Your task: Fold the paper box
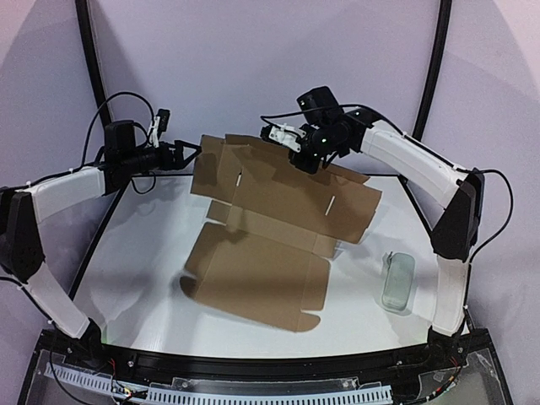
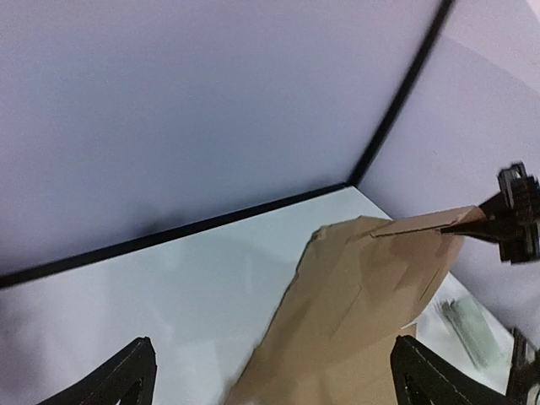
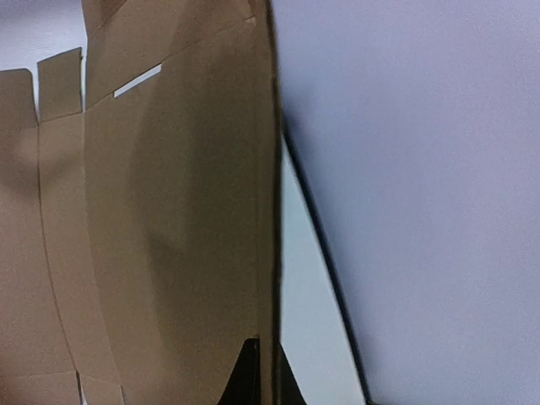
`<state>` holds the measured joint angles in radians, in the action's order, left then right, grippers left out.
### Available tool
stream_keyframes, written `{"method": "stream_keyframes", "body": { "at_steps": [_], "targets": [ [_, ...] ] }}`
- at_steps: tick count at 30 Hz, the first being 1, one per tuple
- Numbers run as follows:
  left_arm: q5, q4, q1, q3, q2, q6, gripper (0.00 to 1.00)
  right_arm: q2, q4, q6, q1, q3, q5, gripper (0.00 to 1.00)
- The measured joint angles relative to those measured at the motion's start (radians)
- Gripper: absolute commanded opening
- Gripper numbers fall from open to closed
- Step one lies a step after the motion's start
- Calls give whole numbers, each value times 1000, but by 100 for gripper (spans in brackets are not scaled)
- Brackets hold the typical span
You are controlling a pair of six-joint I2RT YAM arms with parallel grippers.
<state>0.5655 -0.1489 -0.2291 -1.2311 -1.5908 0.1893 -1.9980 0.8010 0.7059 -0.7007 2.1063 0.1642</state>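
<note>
Backdrop: white tabletop (image 1: 126, 253), pale lilac walls and black poles behind it.
Near right: a small pale case (image 1: 398, 281) lies flat on the tabletop, apart from the cardboard.
Middle: the paper box (image 1: 278, 211) is an unfolded brown sheet with flaps and slits. It is tilted up over the tabletop, low end toward the arm bases and high edge at the far side. Its low corner is blurred, so I cannot tell whether it touches the tabletop.
Far left: the left tool (image 1: 187, 153) has its fingers wide apart and grips nothing.
Far right: the right tool (image 1: 306, 159) is clamped on the sheet's upper far edge and looks like the only hold.
Risk: held at one edge, the sheet could swing, twist or slip out, and a crease could form in the wrong place.
Box to tool: the sheet hangs down and nearward from the right tool. Its far-left edge is just beside the left tool, ahead of the spread fingers.
</note>
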Motion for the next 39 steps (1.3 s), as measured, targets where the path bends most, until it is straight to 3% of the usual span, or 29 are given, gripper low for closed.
{"method": "stream_keyframes", "body": {
  "at_steps": [5,10,22,29,33,39],
  "targets": [
    [-116,1,1,47,68,120,99,1,-182,16,-42,-109,192,0],
    [-144,1,1,66,104,199,99,0,-266,9,-98,-226,269,0],
    [90,10,-13,16,13,350,100,0,-424,-3,-170,-373,325,0],
    [206,-9,-47,-20,-49,396,100,-23,-825,181,-170,-544,446,0],
    [244,-20,-53,-30,-70,417,100,-89,-1025,316,-170,-560,507,0],
    [259,-18,-73,-34,-98,415,100,-119,-1108,379,-170,-562,532,0]
  ]
}}
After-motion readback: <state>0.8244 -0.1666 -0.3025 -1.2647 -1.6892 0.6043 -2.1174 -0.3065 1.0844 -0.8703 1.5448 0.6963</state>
